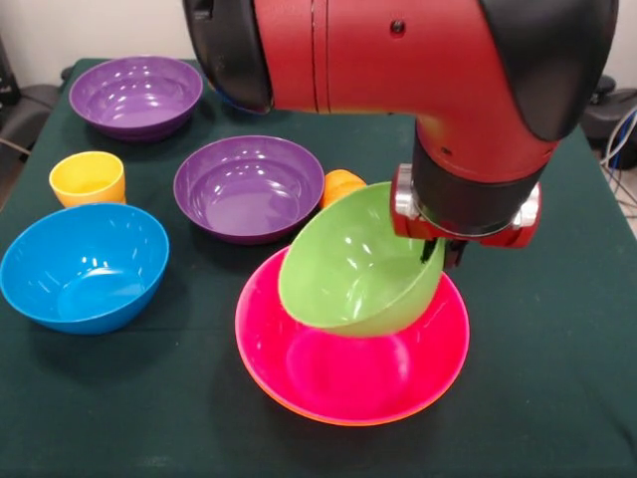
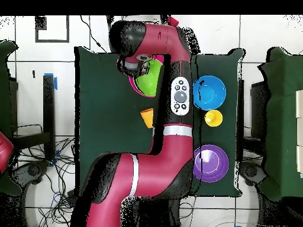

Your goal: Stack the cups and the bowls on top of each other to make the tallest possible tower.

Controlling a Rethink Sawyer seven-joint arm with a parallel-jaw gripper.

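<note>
The gripper (image 1: 445,249) clenches the rim of the green bowl (image 1: 353,264) at that bowl's three o'clock side, its fingers mostly hidden under the red wrist. The green bowl hangs tilted, its lower edge down inside the pink bowl (image 1: 328,383), which shows an orange rim beneath it. At ten o'clock from the pink bowl sits a purple bowl (image 1: 249,187), and an orange cup (image 1: 341,186) lies half hidden behind the green bowl. A blue bowl (image 1: 83,267) sits at nine o'clock, a yellow cup (image 1: 88,179) just beyond it, and a second purple bowl (image 1: 136,95) farther off at eleven. The arm (image 2: 171,83) covers much of the table (image 2: 106,118) from overhead
</note>
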